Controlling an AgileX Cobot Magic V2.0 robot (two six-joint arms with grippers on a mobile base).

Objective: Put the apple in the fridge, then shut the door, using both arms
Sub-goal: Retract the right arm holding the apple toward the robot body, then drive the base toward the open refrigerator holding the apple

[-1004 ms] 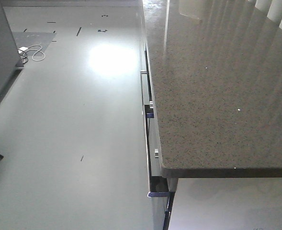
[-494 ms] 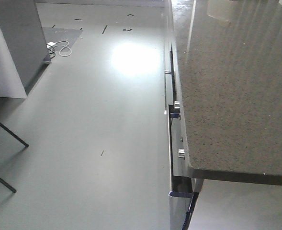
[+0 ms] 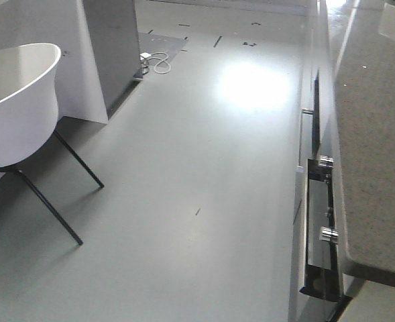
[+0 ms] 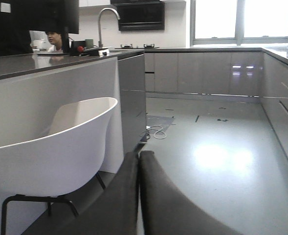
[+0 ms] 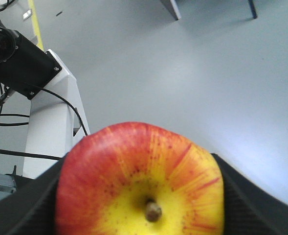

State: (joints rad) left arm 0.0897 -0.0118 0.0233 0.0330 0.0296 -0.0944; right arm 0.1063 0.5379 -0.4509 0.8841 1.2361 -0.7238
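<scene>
Over the last second the front-facing view was swung leftward. The speckled bench top [image 3: 378, 168], which had filled most of the right half of that view, was reduced to a strip along the right edge. A white shell chair [image 3: 19, 100] on thin black legs was brought into view at the near left, with the grey end panel of an island [image 3: 113, 47] beyond it and a coiled white cable [image 3: 158, 62] on the far floor [image 3: 184, 174].

The apple [image 5: 140, 181] was seen gripped in the right end effector [image 5: 139, 208]. The fruit was pinched between the two black fingers, stem and yellow patch facing the wrist camera, with grey floor behind it.

The left end effector [image 4: 139, 191] was seen closed and empty, its two dark fingers pressed together and pointed along the aisle.

The fridge could not be made out with confidence in any of the three views. The change was therefore judged to be a turn of the base away from the bench, with the fruit already secured. The approach to the fridge, the placing and the door closing were all taken to be outstanding.
</scene>
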